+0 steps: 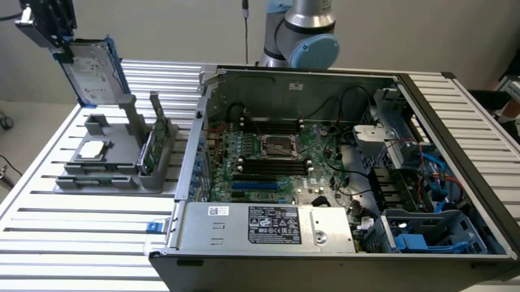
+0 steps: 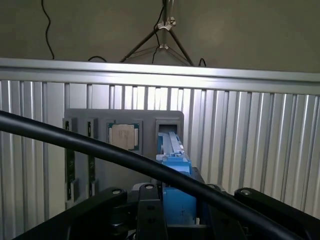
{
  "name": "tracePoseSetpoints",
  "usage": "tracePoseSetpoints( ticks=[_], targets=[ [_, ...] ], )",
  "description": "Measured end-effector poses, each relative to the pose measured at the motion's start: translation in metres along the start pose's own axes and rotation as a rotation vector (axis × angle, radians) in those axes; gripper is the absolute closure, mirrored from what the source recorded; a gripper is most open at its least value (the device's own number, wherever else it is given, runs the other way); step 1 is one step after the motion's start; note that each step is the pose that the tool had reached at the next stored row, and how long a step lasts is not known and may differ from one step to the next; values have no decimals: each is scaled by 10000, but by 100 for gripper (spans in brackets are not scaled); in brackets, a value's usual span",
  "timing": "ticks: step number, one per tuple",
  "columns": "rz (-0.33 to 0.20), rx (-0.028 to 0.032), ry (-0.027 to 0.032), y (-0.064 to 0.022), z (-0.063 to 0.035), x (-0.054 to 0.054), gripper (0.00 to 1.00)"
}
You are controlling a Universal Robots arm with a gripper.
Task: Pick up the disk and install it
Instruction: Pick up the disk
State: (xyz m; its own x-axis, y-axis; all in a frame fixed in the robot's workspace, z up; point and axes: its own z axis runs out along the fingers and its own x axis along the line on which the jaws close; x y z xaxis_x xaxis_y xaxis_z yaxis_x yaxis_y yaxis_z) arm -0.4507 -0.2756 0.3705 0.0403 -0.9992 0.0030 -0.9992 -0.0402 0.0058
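Note:
The disk (image 1: 94,72) is a silver-grey drive with a white label in a blue carrier. It hangs tilted, standing on edge, just above the grey holder (image 1: 114,161) at the exterior view's left. My gripper (image 1: 58,38) is shut on its upper end. In the wrist view the disk's blue carrier edge (image 2: 175,167) sits between the black fingers (image 2: 150,212), with the holder (image 2: 80,120) behind it.
The open computer case (image 1: 455,121) fills the exterior view's right, with its motherboard (image 1: 276,152) and a blue-lined drive bay (image 1: 422,234). On the holder lie a small silver chip (image 1: 91,149) and a green circuit card (image 1: 150,146) standing on edge. A black cable (image 2: 75,142) crosses the wrist view.

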Motion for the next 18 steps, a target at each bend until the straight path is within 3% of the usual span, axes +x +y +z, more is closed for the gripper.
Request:
tracePoseSetpoints(
  ticks=[9,18],
  targets=[
    [-9,-3,1,-25,-410,3,67],
    [-199,-8,-98,-215,-820,35,67]
  ],
)
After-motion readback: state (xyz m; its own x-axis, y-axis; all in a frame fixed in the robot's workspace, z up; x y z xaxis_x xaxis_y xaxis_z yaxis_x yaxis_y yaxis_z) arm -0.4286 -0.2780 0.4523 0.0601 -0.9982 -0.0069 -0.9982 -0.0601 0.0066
